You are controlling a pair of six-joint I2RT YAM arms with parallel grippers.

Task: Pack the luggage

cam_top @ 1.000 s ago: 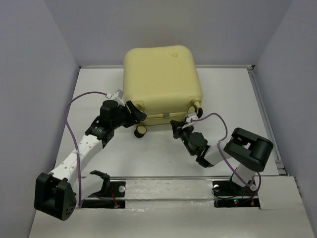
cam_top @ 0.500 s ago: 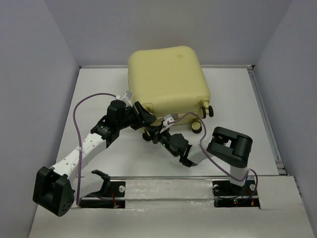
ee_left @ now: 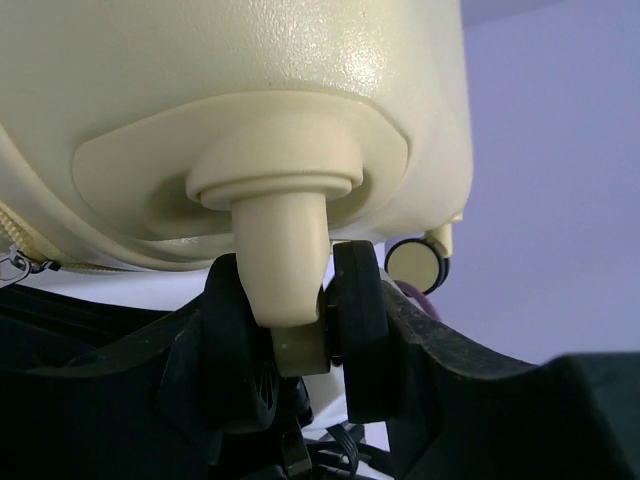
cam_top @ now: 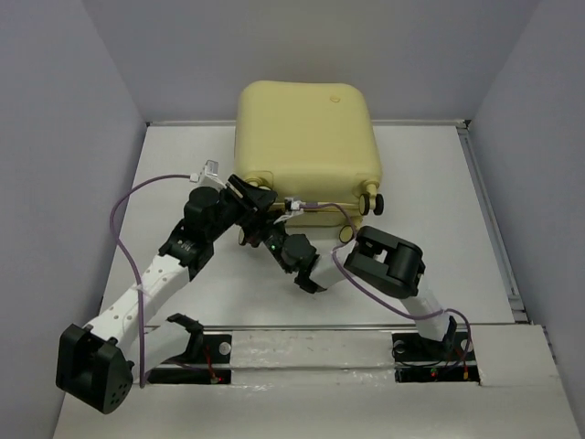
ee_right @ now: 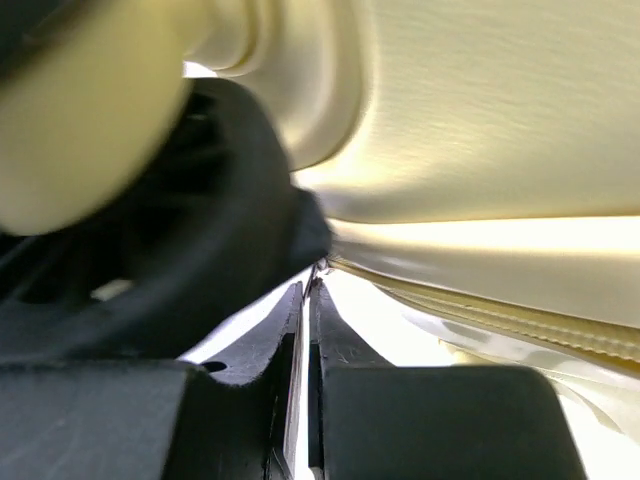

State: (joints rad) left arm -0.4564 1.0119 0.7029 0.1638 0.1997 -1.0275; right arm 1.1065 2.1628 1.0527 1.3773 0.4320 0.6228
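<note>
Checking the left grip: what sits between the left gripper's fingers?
One caster wheel of the luggage, its cream stem and twin black tyres flanked by the left gripper's fingers, in the left wrist view.

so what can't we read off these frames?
Inside of the luggage: every view, the closed shell hides it.
Whether the right claw, shut at the zipper seam, pinches anything: right wrist, too close and blurred.
Whether the left claw presses the wheel: left wrist, black on black.
Both claws' tips: top view, too small, overlapped by the arms.
</note>
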